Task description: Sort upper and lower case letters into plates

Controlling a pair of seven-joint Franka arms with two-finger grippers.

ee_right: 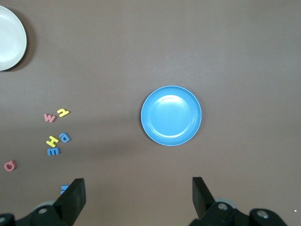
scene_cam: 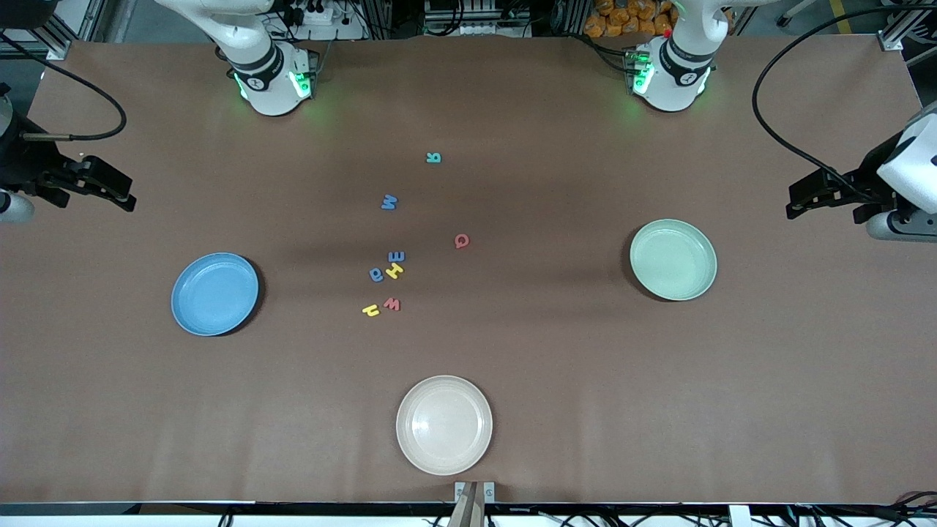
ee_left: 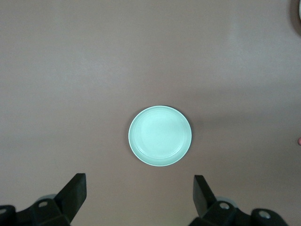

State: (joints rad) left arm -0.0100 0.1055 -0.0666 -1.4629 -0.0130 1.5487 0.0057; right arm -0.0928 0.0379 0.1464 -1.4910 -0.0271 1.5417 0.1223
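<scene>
Letters all loose on the table, nothing sorted yet: teal k [scene_cam: 434, 157] at 12 o'clock of the cluster, blue m [scene_cam: 389, 203] just nearer the camera, red q [scene_cam: 461, 241] off toward the left arm's end, then the tight bunch of blue m [scene_cam: 396, 256], yellow H [scene_cam: 394, 271] and blue a [scene_cam: 376, 274], with red w [scene_cam: 392, 304] and yellow n [scene_cam: 371, 310] nearest the camera. Blue plate [scene_cam: 214, 293] sits at 9 o'clock of the cluster, mint plate [scene_cam: 673, 259] at 3, both bare; cream plate [scene_cam: 443, 424] at 6, not ours. I see left tool [ee_left: 139, 197] hanging over the mint plate with fingers spread wide, right tool [ee_right: 138, 197] over the blue plate, same, neither holding anything. Risks as I judge them: m, H and a touch or nearly so, so a pinch could drag a neighbour along; thin flat foam may slip from the fingers; w and m read ambiguous upside down, so a case mix-up is likely.
</scene>
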